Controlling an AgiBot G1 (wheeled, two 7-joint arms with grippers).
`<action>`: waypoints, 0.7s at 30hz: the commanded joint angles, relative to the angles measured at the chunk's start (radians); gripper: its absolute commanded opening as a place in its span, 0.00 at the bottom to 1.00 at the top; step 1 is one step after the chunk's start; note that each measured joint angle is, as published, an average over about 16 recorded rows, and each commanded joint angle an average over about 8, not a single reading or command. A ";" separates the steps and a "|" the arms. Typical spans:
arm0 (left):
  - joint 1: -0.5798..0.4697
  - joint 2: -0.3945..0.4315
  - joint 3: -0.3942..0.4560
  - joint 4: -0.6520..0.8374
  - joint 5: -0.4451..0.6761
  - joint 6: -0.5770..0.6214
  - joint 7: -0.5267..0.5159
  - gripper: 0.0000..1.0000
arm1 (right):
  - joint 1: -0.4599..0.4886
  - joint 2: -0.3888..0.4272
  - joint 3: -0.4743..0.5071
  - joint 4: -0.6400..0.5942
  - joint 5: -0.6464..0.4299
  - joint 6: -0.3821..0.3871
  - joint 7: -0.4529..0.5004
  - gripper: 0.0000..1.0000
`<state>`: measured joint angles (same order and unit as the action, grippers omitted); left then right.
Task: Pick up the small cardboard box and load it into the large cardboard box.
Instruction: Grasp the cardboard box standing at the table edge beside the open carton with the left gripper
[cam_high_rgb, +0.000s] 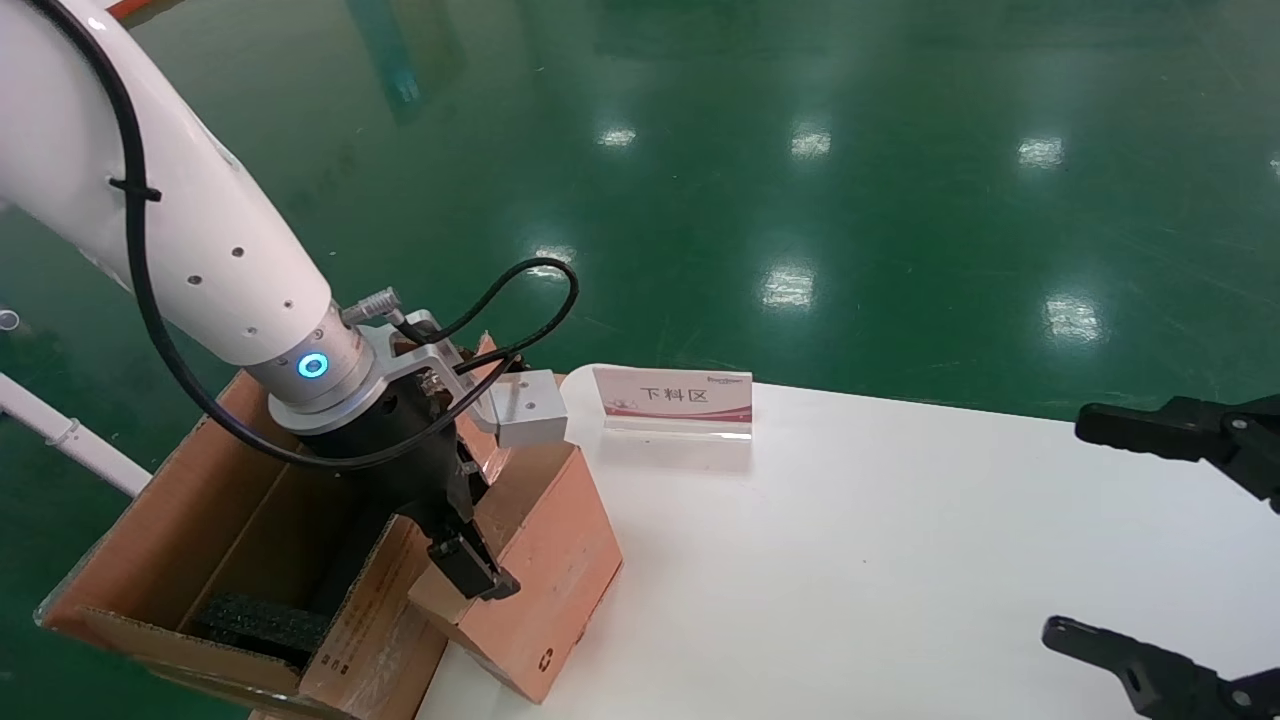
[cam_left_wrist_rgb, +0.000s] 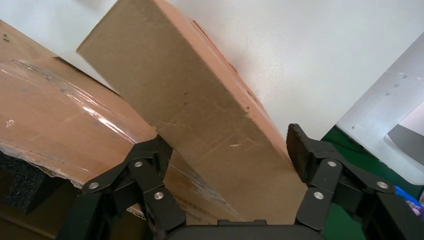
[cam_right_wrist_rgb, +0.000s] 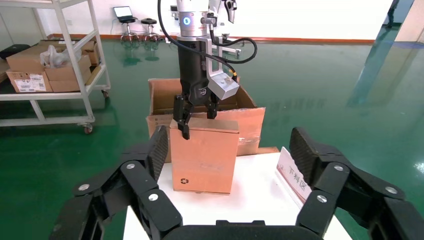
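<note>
At worktop (cam_high_rgb: 900, 560) left edge, left pincer (cam_high_rgb: 455, 545) comes down from above, fingers astride top of small box (cam_high_rgb: 555, 560). Small box stands upright on worktop corner, recycling mark low on side facing right wrist cam. One finger (cam_left_wrist_rgb: 150, 155) touches box face; other finger (cam_left_wrist_rgb: 299, 147) sits just beside opp. face w/ slight gap, so left pincer is apart, not clamped. Large box (cam_high_rgb: 200, 520) sits just left of small box, off worktop edge, flaps up, black foam (cam_high_rgb: 260, 622) visible inside; taped flap leans vs. small box side. Small white sign w/ red print (cam_high_rgb: 672, 397) stands on worktop behind small box, near it. Right pincer (cam_high_rgb: 1165, 545) hovers over worktop right side, well apart from both boxes, fingers spread wide, holding nothing.
</note>
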<state>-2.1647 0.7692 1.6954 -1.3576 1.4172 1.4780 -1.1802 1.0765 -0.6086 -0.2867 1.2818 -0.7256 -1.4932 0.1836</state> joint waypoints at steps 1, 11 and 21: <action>0.000 0.000 0.000 0.000 0.000 0.000 0.000 0.00 | 0.000 0.000 0.000 0.000 0.000 0.000 0.000 0.00; -0.001 -0.001 -0.001 0.000 -0.001 0.001 0.001 0.00 | 0.000 0.000 0.000 0.000 0.000 0.000 0.000 0.00; -0.002 0.001 -0.003 0.008 -0.002 0.002 0.005 0.00 | 0.000 0.000 0.000 0.000 0.000 0.000 0.000 0.00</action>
<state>-2.1745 0.7613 1.6852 -1.3436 1.4051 1.4777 -1.1700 1.0766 -0.6086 -0.2868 1.2817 -0.7257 -1.4932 0.1835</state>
